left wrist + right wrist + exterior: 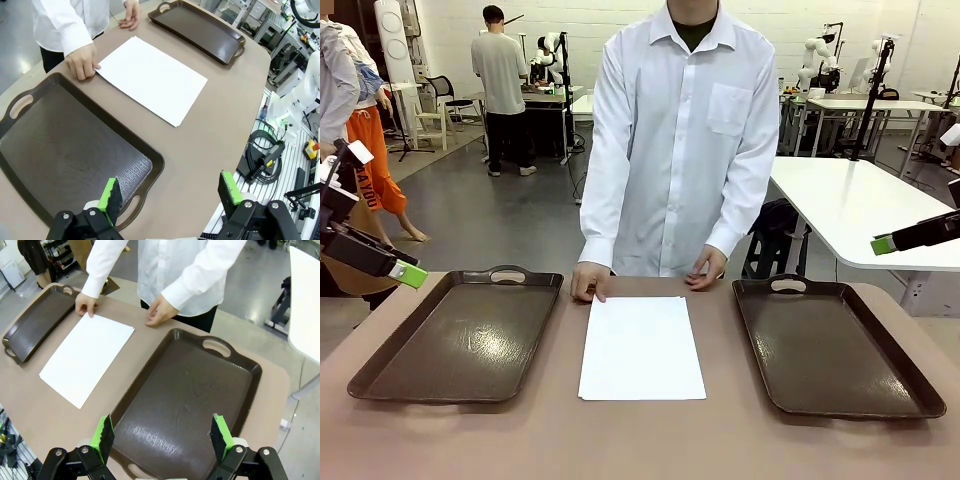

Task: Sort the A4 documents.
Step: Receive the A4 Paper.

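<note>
The left arm's fingers and the right arm's fingers hang spread and empty at either flank, while the A4 documents lie flat on the tabletop between the two trays, long axis running toward the person, neither arm clearly nearer.

black left gripper and right gripper, green pads; the person wears a white long-sleeved shirt with a chest pocket.
</note>
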Available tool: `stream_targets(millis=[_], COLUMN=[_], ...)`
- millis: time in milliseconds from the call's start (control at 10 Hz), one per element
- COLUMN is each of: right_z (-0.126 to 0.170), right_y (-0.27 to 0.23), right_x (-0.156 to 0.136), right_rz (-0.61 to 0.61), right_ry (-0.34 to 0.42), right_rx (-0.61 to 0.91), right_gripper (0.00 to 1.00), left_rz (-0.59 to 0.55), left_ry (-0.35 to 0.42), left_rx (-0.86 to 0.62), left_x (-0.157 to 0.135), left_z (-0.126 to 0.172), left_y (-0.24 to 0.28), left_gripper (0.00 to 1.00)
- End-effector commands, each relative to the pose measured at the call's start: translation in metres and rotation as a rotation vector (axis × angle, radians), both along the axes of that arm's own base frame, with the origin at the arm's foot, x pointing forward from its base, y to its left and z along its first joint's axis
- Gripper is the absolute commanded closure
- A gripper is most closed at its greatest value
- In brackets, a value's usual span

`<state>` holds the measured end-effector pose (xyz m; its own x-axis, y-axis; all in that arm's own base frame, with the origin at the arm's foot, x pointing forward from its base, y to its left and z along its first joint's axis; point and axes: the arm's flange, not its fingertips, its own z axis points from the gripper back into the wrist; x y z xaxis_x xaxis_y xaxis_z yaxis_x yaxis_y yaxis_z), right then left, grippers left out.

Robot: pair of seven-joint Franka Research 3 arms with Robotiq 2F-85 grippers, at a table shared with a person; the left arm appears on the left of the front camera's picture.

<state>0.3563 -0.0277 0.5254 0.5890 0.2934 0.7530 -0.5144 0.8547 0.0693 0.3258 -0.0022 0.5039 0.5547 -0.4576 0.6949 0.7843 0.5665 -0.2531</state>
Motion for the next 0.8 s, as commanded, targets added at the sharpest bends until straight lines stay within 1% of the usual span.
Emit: stream_targets(millis=[0, 700], right_z=[-0.0006, -0.0006], right_y=[0.0001, 0.0001], right_x=[0.0001, 0.0001], right_rz=[0.003, 0.003], right_ry=[0.002, 0.002], right_rx=[-0.001, -0.001], right_gripper=[0.00, 0.00], left_rz=[-0.015, -0.015], left_ry=[-0.010, -0.010], left_rx=[-0.016, -0.016], left_x=[0.0022, 0.0022], left_z=[-0.0011, -0.0011], left_y=[0.0011, 0.0011], left_gripper=[0.00, 0.00])
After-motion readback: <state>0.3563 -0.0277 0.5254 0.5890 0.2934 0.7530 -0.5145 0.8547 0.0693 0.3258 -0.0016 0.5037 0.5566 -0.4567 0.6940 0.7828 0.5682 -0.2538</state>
